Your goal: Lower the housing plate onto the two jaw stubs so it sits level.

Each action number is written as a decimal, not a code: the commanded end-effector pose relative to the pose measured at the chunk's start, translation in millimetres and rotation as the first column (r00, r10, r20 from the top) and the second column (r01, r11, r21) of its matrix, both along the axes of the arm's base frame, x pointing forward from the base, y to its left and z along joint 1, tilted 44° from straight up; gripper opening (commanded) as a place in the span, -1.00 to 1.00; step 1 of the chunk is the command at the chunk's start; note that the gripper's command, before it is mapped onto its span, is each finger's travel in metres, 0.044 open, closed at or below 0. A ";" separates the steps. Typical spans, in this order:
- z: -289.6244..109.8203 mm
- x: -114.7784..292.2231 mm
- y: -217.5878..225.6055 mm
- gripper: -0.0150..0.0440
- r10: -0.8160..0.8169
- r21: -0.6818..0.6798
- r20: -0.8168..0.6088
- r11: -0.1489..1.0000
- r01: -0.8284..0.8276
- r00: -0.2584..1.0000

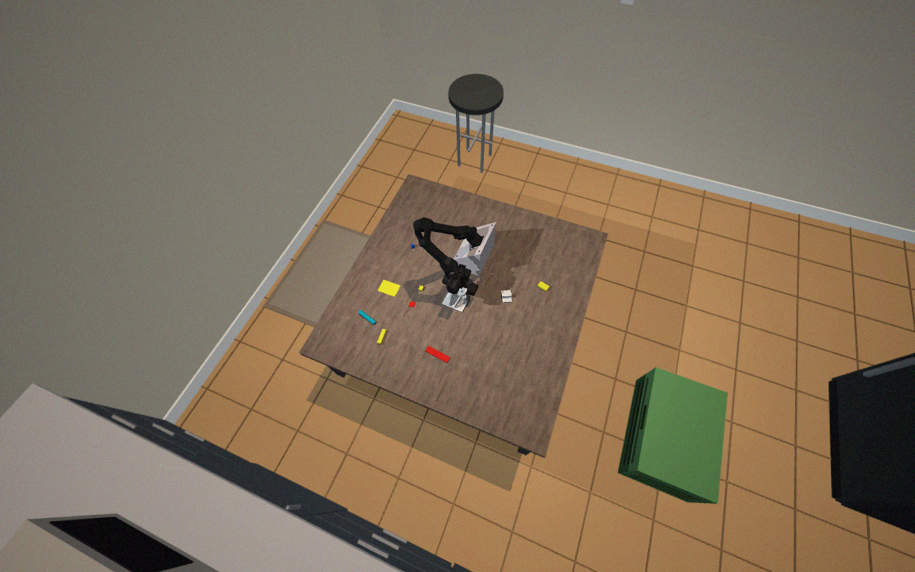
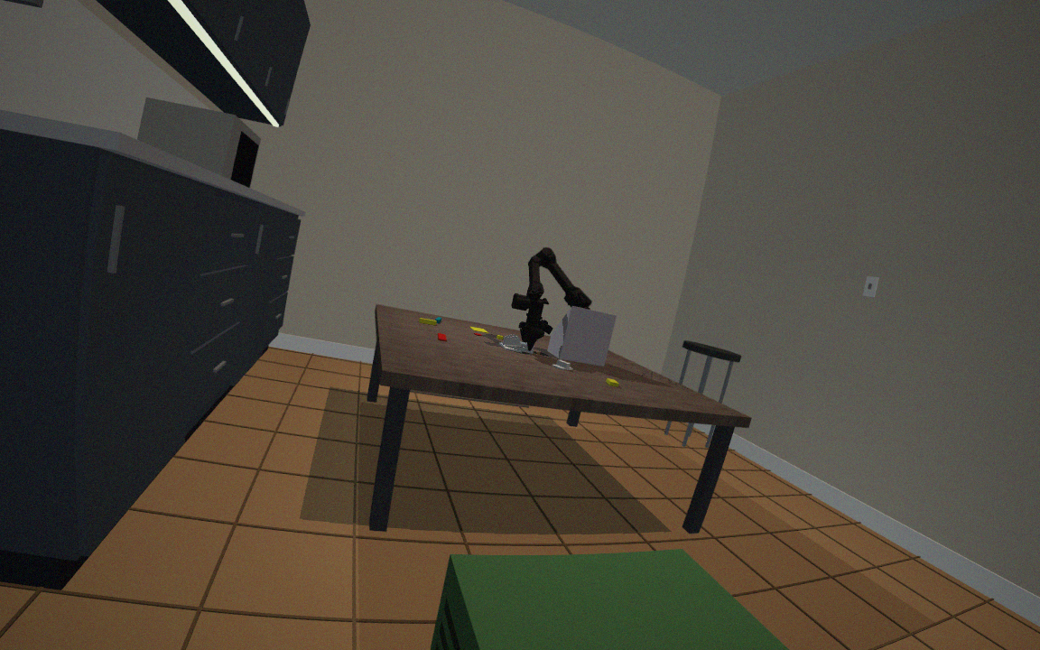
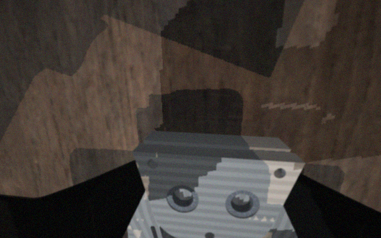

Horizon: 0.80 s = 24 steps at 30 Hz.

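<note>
The pale housing plate [image 3: 210, 175] lies between my fingers in the wrist view, with two dark round openings ringed in grey-blue and small dark holes near its corners. My gripper [image 3: 211, 167] [image 1: 460, 292] [image 2: 530, 348] is shut on the plate's two sides, with the fingers wide apart. A pale assembly [image 1: 451, 305] [image 2: 514, 345] is under and beside the fingertips in the top and exterior views. The jaws and their stubs cannot be made out clearly. Whether the plate is seated on the stubs cannot be told.
The arm's grey-white mount [image 1: 470, 257] [image 2: 589, 338] stands close by. A small white piece [image 1: 506, 295] [image 2: 562, 365] and a yellow block [image 1: 543, 286] [image 2: 612, 382] lie to one side. A red bar [image 1: 437, 353], teal bar [image 1: 367, 317] and yellow sheet [image 1: 389, 287] lie elsewhere on the wooden table [image 1: 511, 384].
</note>
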<state>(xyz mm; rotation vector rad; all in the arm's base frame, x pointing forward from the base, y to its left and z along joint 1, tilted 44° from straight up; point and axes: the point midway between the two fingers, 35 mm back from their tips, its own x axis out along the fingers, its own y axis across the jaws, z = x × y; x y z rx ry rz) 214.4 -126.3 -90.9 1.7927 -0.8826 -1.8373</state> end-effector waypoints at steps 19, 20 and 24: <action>-2.5 0.0 -2.9 0.70 0.000 -0.002 0.002 1.000 0.000 1.000; -2.5 0.0 -2.9 0.70 0.000 -0.002 0.002 1.000 0.000 1.000; -2.5 0.0 -2.9 0.70 0.000 -0.002 0.002 1.000 0.000 1.000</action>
